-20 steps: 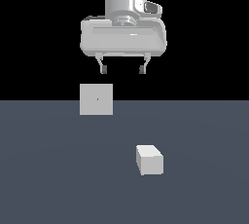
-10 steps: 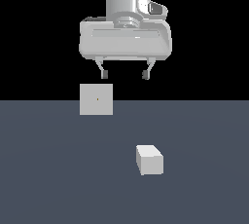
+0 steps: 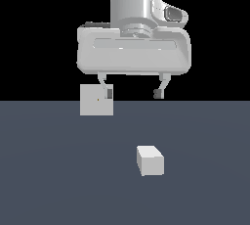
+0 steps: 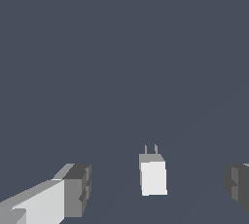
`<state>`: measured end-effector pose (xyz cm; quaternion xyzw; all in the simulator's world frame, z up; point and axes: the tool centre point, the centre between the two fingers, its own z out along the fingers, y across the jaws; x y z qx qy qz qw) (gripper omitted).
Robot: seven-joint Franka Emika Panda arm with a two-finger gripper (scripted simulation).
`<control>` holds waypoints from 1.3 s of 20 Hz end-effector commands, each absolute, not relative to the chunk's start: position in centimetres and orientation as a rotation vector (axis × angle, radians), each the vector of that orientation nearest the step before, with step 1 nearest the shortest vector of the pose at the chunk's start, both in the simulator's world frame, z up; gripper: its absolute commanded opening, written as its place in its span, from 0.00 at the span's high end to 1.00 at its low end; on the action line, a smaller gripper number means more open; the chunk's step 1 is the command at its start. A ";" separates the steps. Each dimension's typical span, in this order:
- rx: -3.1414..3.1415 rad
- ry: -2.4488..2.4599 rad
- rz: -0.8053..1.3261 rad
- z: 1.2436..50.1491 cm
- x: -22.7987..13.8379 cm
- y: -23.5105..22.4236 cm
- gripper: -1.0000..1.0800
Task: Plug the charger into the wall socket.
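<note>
Charger [image 4: 153, 177] prongs: wrist view only

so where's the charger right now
The charger lies on the dark floor toward the exterior view's lower right, below the open gripper and apart from the wall socket, which stands further back to its left.

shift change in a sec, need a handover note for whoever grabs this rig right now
Gripper: open, empty, hanging above the floor.
Charger: lying loose on the floor, below the gripper and slightly toward the exterior view's right; the wrist view shows it between the fingers' line with two prongs on one end.
Wall socket: upright at the far edge of the floor, toward the exterior view's left, apart from the charger.
Done: nothing grasped yet.
Left: descend, grasp the charger, carry it to the socket, plug in.
</note>
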<state>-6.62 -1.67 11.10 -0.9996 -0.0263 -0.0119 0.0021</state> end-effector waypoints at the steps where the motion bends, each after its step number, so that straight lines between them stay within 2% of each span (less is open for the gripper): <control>1: -3.136 -0.098 -0.045 9.9 -8.0 -2.1 0.04; 11: -3.136 -0.138 -0.064 6.7 -11.1 -3.3 0.04; 26: -3.136 -0.142 -0.066 4.2 -11.5 -3.5 0.04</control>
